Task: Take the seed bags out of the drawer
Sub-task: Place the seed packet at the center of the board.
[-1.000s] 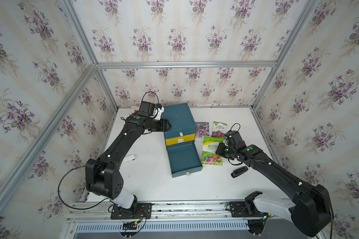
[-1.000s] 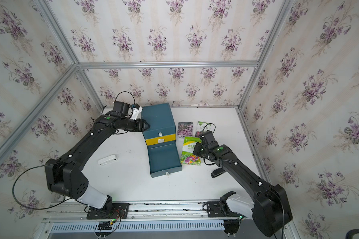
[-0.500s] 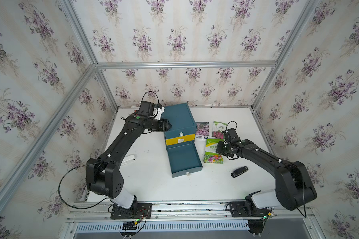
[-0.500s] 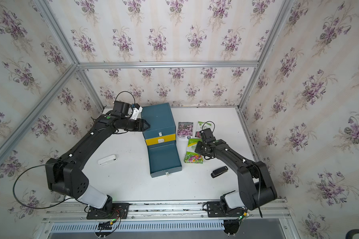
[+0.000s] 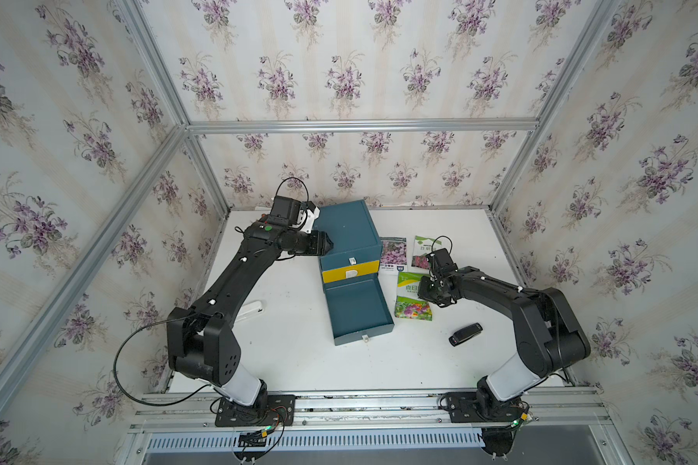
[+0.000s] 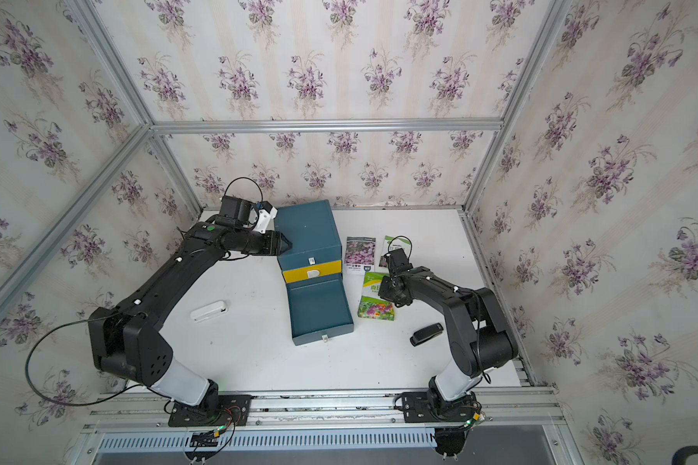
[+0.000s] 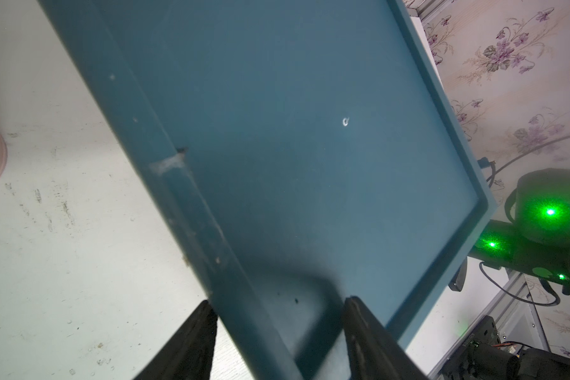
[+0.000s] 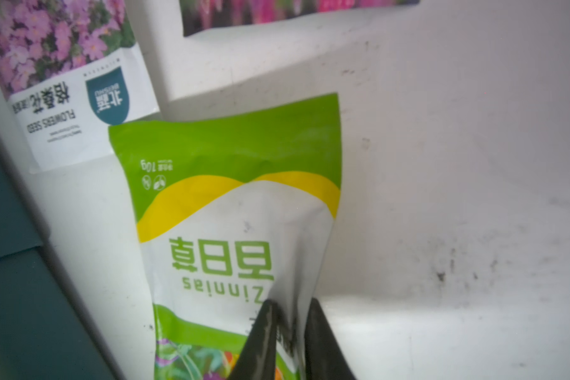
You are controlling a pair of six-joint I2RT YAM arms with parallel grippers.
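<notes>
Right gripper (image 8: 292, 301) first: its two fingers stand only a sliver apart, and the side edge of the Zinnias seed packet (image 5: 411, 306) rises creased between them. Whether they bite that edge or merely flank it, I cannot tell.

Take 12 o'clock in the top views as the back wall. The packet lies on the white table (image 5: 299, 362) with its long axis running 12 to 6, green-and-yellow head at 12 and flower picture at 6. The gripper sits at the packet's 3 o'clock edge, about halfway along, and its arm reaches in from 4 o'clock. So the packet's body spreads away toward 9 o'clock from the fingers. I judge the clean way off is straight up or back toward 3 or 4 — not across the glossy face.

At the packet's 12 o'clock end lies the pink-purple flower packet (image 5: 393, 251), touching or just overlapping its corner. The white-green packet with red flowers (image 5: 422, 246) lies at 1 o'clock, partly hidden by the wrist. Just beside the Zinnias packet at 9 o'clock, the pulled-out drawer (image 5: 355, 306) shows a bare blue floor, so by my reading all three bags are out. A small black gadget (image 5: 465, 334) lies apart at 5 o'clock.

Left gripper (image 7: 280, 301), well off at 10 o'clock, is part open astride the rim of the blue cabinet (image 5: 347, 229) — the right arm is plainly nearer every packet.
</notes>
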